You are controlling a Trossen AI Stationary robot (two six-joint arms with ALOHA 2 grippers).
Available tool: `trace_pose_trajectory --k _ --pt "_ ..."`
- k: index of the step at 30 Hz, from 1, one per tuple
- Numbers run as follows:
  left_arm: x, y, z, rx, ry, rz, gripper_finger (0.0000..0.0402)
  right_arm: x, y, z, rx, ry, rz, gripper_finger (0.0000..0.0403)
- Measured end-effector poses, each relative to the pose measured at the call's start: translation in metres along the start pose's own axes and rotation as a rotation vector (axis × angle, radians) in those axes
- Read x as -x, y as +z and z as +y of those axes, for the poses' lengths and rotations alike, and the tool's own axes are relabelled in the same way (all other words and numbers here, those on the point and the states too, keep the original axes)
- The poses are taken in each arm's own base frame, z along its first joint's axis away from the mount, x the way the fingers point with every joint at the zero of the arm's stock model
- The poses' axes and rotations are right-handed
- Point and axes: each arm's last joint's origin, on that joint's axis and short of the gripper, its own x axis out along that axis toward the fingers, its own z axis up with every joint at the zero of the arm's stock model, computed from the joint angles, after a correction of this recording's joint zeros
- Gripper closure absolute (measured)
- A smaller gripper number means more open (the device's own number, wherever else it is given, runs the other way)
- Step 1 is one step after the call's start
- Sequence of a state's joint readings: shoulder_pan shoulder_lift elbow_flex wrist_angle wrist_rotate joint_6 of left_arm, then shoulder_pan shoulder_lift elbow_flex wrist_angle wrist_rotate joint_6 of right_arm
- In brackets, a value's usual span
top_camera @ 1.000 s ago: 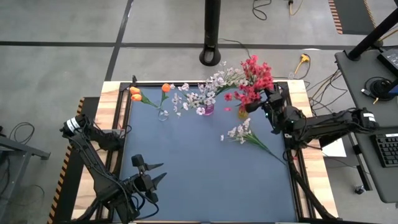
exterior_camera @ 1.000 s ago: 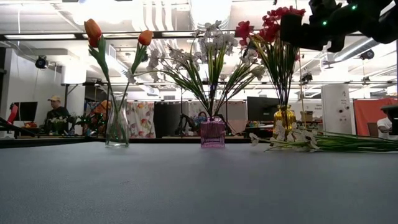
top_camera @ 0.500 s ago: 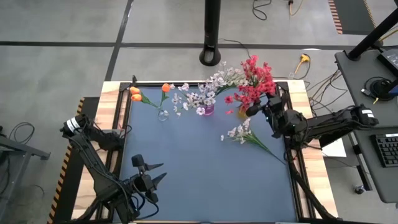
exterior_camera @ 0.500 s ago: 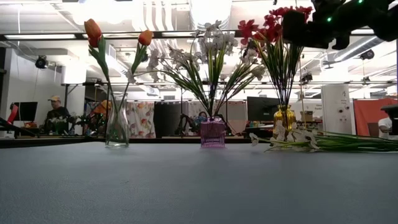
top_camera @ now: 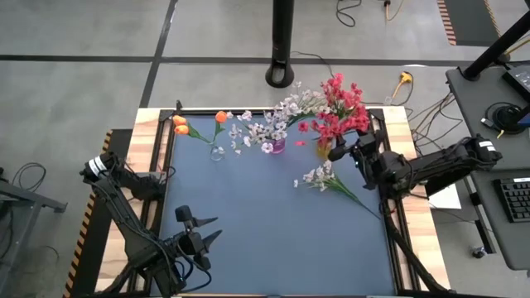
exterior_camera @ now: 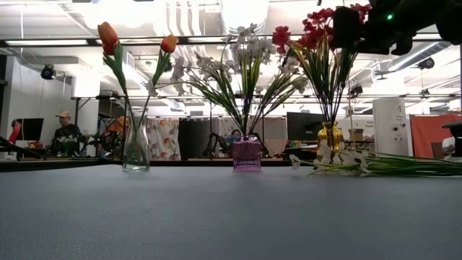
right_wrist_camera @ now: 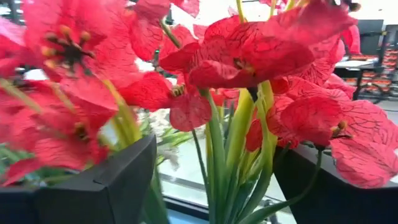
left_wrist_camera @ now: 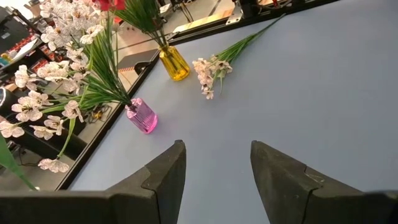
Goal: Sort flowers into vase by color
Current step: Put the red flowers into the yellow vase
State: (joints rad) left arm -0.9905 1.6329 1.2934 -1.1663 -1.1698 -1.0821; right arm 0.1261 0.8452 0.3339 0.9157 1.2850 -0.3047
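Red flowers (top_camera: 339, 112) stand with their stems in a yellow vase (top_camera: 323, 150) at the far right. My right gripper (top_camera: 335, 152) is open beside them. In its wrist view the green stems (right_wrist_camera: 217, 162) rise between its two fingers with a gap on each side. White flowers fill a purple vase (top_camera: 277, 146). Orange buds (top_camera: 179, 125) stand in a clear vase (top_camera: 217, 153). One white spray (top_camera: 319, 176) lies flat on the mat. My left gripper (top_camera: 214, 230) is open near the table's near edge, holding nothing.
The three vases stand in a row along the mat's far edge (exterior_camera: 247, 154). The mat's middle and near part (top_camera: 273, 223) hold only the lying spray. A pole base (top_camera: 281, 76) stands beyond the table. A person (exterior_camera: 66, 130) sits far behind.
My right gripper has swung a little toward the table's near edge, beside the red flowers. The red blooms have shifted slightly toward the right and spread wider in the yellow vase.
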Motion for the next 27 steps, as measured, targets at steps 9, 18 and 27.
trace_pose_trajectory --k 9,18,27 --pt "0.000 0.000 0.000 0.004 -0.002 -0.001 0.0238 0.011 0.001 0.004 -0.023 0.065 0.002 0.0072" --pt "0.000 0.000 0.000 0.004 -0.002 -0.001 0.0238 0.017 -0.003 0.005 0.021 0.014 0.040 0.0053" --pt "0.000 0.000 0.000 0.006 -0.002 -0.001 0.0238 0.027 -0.002 0.009 0.000 0.075 0.042 0.0048"
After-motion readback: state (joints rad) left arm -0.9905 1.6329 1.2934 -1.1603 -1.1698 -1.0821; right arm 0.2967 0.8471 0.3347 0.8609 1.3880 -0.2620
